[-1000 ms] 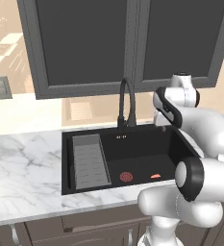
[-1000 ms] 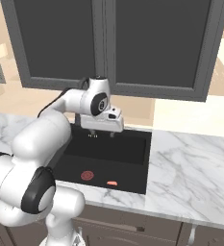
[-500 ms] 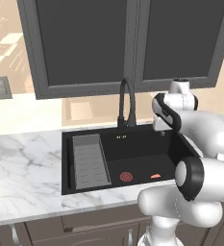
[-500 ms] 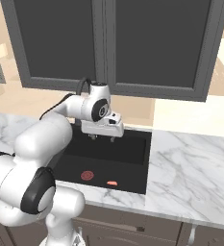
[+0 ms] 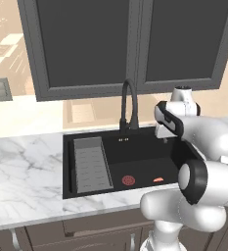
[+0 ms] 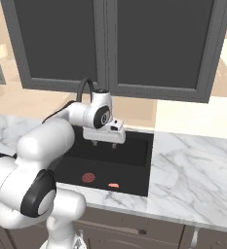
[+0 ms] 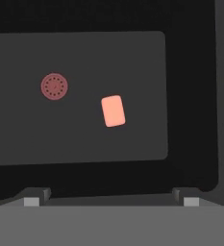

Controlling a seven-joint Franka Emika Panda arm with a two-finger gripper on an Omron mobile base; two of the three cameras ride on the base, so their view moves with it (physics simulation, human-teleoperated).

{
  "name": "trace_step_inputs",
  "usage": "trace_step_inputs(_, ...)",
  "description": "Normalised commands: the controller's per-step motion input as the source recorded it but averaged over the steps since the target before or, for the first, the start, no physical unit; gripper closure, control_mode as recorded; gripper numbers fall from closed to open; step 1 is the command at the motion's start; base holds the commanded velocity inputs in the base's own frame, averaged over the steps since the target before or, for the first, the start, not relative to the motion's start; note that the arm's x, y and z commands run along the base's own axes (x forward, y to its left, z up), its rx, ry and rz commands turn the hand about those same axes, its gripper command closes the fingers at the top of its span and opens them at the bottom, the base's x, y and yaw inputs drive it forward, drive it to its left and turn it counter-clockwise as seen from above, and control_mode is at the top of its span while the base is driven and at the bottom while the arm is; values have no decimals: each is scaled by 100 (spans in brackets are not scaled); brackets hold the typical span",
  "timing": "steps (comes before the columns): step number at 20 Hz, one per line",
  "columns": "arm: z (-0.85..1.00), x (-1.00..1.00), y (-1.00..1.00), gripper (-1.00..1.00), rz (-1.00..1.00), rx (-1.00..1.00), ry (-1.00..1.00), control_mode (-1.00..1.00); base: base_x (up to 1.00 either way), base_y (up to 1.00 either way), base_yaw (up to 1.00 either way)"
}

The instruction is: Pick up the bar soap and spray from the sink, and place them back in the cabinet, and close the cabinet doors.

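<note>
Claw [image 6: 108, 142] wide, empty, over sink [image 6: 143, 141]. Soap [image 7: 113, 111] below: we judge it light, slippery; pinch across short sides.

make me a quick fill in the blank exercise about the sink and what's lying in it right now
1. The small flat salmon-pink bar soap lies on the floor of the black rectangular sink, beside the round dark-red ____ disc.
2. The grey ribbed tray insert sits at the ____ end of the basin in the left base view.
3. The end effector hangs above the basin with its jaws ____.

Missing words: drain; left; open
</note>
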Motion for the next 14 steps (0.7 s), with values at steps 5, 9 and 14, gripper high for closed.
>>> trace_step_inputs(5,-16,0,-1,-100,0,0,0,-100,0,0,0)
trace_step_inputs(9,-16,0,0,-100,0,0,0,-100,0,0,0)
trace_step_inputs(14,-17,0,0,-100,0,0,0,-100,0,0,0)
